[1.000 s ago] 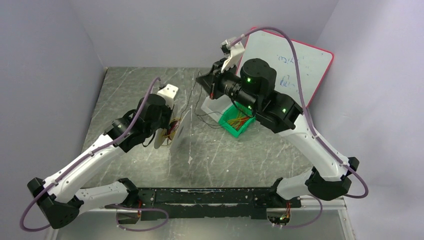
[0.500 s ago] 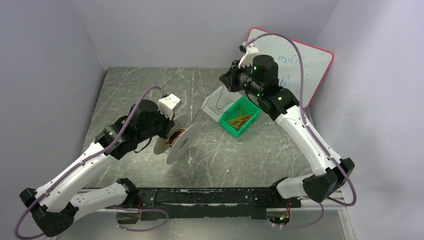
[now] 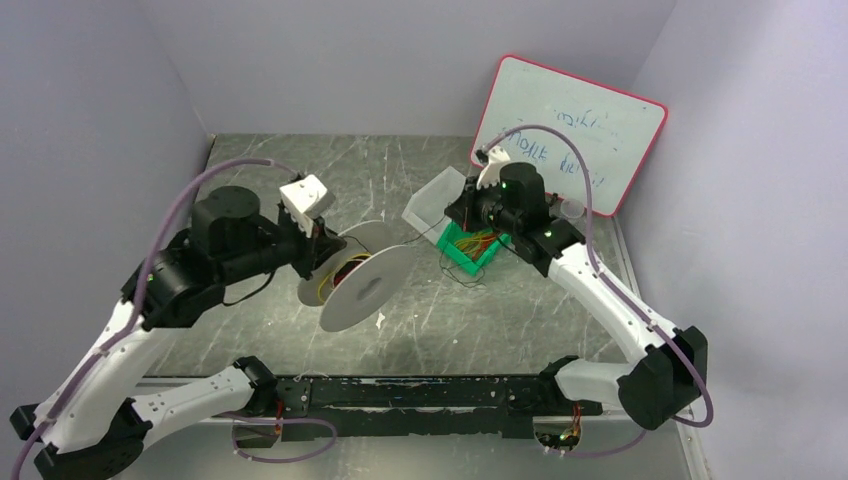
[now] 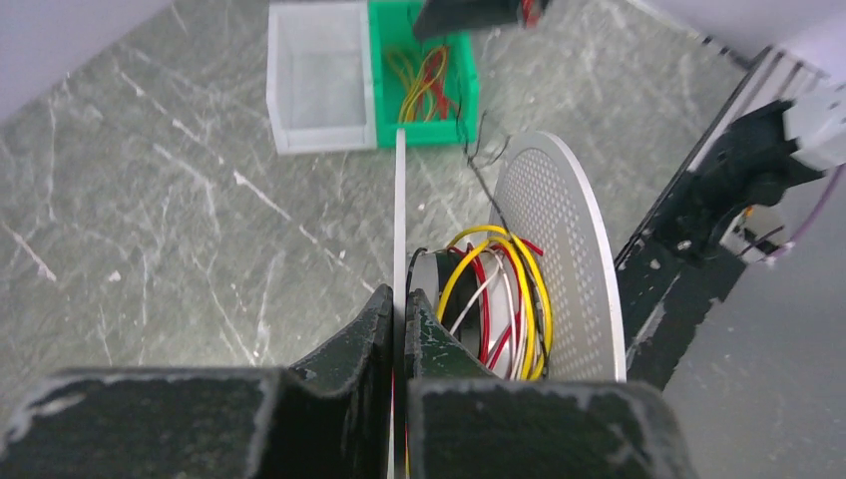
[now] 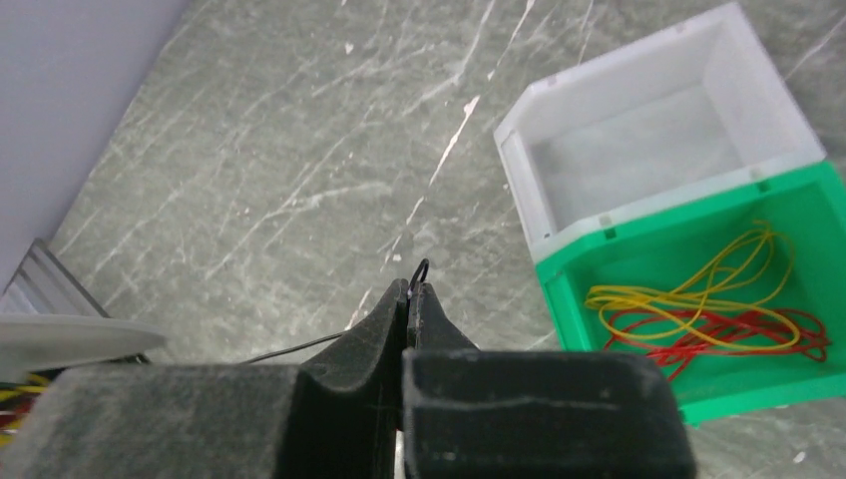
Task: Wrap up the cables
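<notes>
Black cable (image 5: pixel 418 269) between right tool's (image 5: pixel 409 291) jaws

The whiteboard (image 3: pixel 625 135) with the red rim is leaning at the back right of the table and is carrying the only writing in view: two short lines of blue marker handwriting (image 3: pixel 572 120), one nearer the top edge and one below it. In the top view the strokes are showing too faint and too small to be read as words or numbers. Both wrist views are showing no lettering, and nothing else in the three views is bearing a label, brand or number that can be made out.
</notes>
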`<state>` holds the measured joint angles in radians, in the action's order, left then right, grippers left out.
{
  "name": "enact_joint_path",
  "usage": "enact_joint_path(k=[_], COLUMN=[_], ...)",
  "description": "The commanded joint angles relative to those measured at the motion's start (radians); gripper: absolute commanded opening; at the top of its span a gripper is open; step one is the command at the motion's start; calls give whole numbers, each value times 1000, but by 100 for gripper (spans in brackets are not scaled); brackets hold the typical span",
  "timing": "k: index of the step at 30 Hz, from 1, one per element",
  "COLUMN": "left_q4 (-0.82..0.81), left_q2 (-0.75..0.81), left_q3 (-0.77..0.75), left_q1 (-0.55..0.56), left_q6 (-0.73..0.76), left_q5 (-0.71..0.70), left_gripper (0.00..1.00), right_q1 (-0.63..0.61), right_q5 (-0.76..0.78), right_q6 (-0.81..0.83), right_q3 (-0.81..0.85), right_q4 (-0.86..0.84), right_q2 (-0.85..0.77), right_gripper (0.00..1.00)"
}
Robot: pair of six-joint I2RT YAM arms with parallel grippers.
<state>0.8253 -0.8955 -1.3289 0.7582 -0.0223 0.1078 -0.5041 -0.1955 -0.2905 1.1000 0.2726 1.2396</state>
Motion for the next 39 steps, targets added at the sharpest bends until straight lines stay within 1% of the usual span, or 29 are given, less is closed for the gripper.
enact_joint_path(k=[1,6,11,17,21,25,32,36,39], left_q4=[0,22,-15,-67,-69,-82,-112,-126,-114], left_q2=[24,5,-6,-20,-50,-70,-94,-107,-128], left_q3=[-140,-240,-301,-345,-385,-420,-439,-450,-482], left_q1=[3,3,3,4,3,4,4,3,3], left_q6=[-37,-65,-114,-172,-198,-219,-262,-284,-312], left_q5=[95,88,99,3,-70,-115,-145,-163,-208], left_gripper=[7,7,7,7,7,7,7,7,7], right_q1=[6,6,6,6,6,6,6,6,-8], right_q5=[-39,-151,-194,-273,-346,-382,-471,-512,-546], right_q6=[6,4,5,-27,-66,-100,-157,-189,-213], right_q3=[-130,-305,-481,-692,-775,-857,-1003,-1054,-1086], right_q4=[-121,-280,-444,-695,-816,-926,-1129,-1249,-1339], right_q2=[-51,-121,-204,-286,-305,-339,-380,-362,-332], right_gripper=[0,0,0,0,0,0,0,0,0])
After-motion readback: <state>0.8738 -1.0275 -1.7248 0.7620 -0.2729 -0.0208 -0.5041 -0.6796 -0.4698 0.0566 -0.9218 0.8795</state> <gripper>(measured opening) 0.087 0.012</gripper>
